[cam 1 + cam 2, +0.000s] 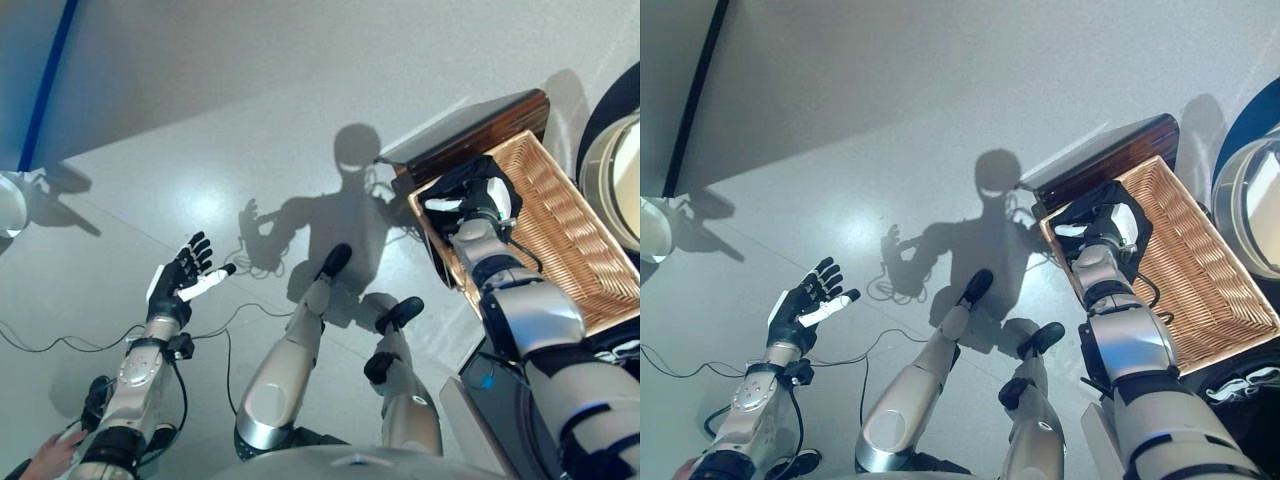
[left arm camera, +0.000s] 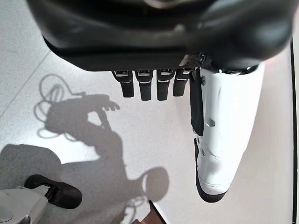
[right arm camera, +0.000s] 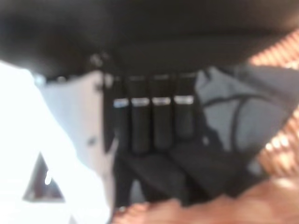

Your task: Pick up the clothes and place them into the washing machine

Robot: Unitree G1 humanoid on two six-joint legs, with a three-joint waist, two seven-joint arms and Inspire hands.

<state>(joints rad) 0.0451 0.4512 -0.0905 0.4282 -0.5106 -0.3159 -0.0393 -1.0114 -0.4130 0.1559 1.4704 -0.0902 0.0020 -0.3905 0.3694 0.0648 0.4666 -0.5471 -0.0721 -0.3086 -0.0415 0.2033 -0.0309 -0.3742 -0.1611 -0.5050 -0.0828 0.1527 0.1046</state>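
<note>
A dark grey garment (image 1: 452,182) lies at the far end of the shallow wicker basket (image 1: 590,250), which rests on a low dark brown box (image 1: 480,125). My right hand (image 1: 487,203) is down in the basket on top of the garment. In the right wrist view its fingers (image 3: 154,121) are straight and rest against the dark cloth (image 3: 233,116), with nothing gripped. My left hand (image 1: 180,285) is held open and empty above the floor at the left, fingers spread. It also shows in the left wrist view (image 2: 145,86).
The washing machine's round door opening (image 1: 625,180) is at the right edge, just beyond the basket. A person's hand (image 1: 50,455) is by my left forearm at the lower left. A white rounded object (image 1: 8,205) sits at the far left.
</note>
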